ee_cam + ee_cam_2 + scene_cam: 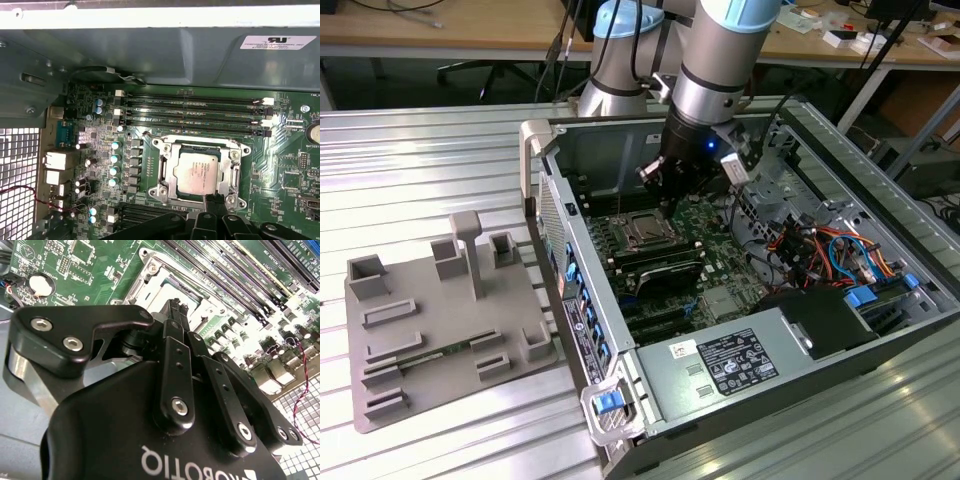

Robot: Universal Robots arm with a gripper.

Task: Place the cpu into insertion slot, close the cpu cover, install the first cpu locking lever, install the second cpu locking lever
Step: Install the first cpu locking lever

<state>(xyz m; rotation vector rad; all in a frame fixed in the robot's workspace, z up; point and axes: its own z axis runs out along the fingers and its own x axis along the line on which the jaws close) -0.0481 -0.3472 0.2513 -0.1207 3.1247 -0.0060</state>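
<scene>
Black claw [176,307] large in the foreground, its tips closed together by the silver cpu cover [149,280], green motherboard [90,260] and long memory slots [240,270] beyond.

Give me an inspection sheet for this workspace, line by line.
Surface: ribbed metal table, carrying an open computer case.
Job's things: the cpu lies in the insertion slot. The cpu cover lies flat around it. Whether the locking levers are latched cannot be told.
Clutter: grey fixture tray on the table, beside the case on the exterior view's left.
Grippers: the gripper is at the edge of the socket frame, jaws shut.
Cables: coloured bundle inside the case; thin red wire over the perforated wall.
Surroundings: desks behind the table.
</scene>
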